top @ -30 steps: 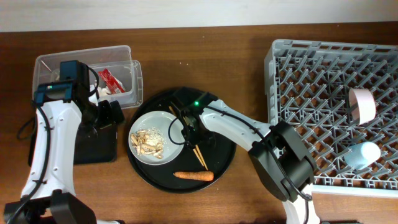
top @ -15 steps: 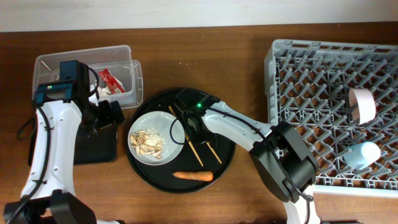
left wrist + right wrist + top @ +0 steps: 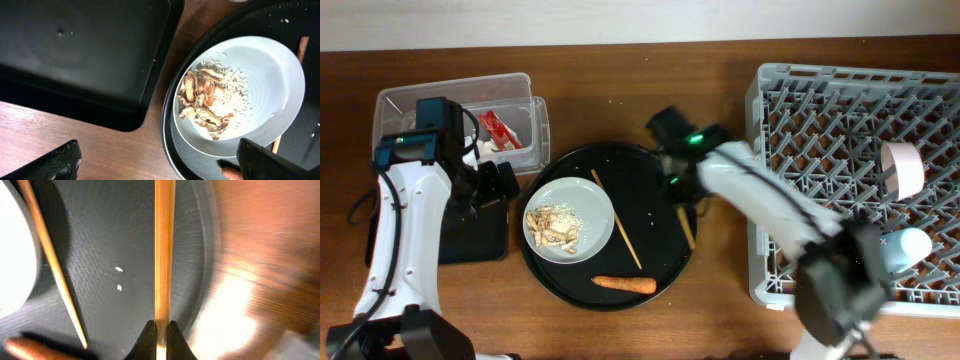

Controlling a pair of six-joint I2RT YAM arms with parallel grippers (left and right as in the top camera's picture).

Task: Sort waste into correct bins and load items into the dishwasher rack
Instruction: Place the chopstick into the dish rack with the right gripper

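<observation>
Left hand (image 3: 157, 157) hangs spread wide, empty, over the bench between black tray (image 3: 75, 50) and plate (image 3: 270, 80) of scraps (image 3: 207, 97) (carrot (image 3: 627, 283) sits just below the plate). One chopstick (image 3: 617, 232) lies on the round tray (image 3: 640, 200). Right hand (image 3: 160, 332) is clenched on the other chopstick (image 3: 164, 245), above that tray's right rim, near the rack (image 3: 820, 130).
</observation>
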